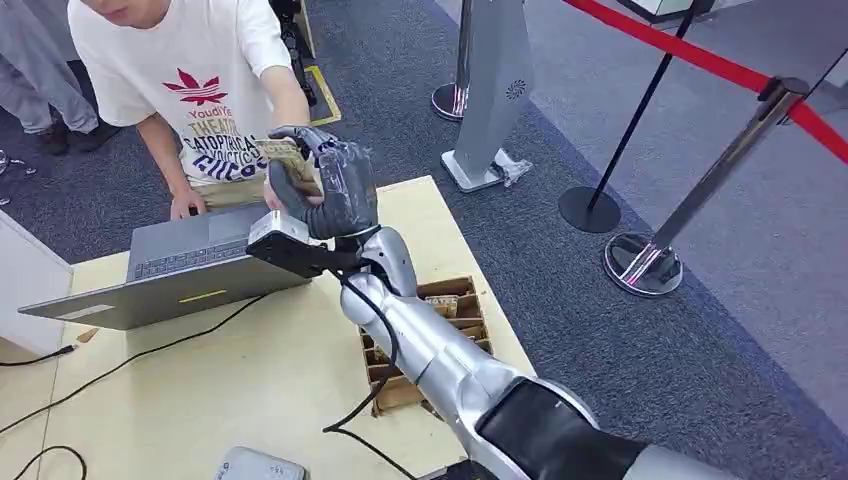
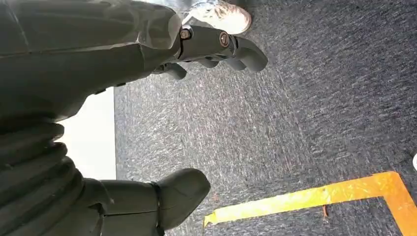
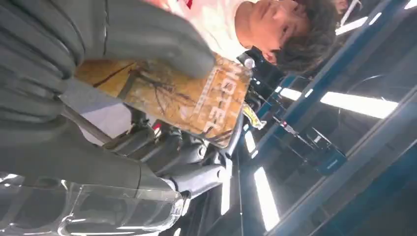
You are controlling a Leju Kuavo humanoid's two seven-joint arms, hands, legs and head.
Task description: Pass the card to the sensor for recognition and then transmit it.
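- Right hand (image 1: pixel 325 185): centre-left of the head view, thumb and fingers pinching the card (image 3: pixel 196 98) (brown, printed).
- Left hand (image 2: pixel 98 98): fingers spread, holding nothing, above grey carpet (image 2: pixel 295 123).

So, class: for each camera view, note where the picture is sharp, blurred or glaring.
Head view: even light, sharp on the grey open laptop. Left wrist view: dark left hand soft up close, blue-grey carpet crisp. Right wrist view: bright ceiling light strips glare; the brown printed card in the right hand reads fairly clearly.
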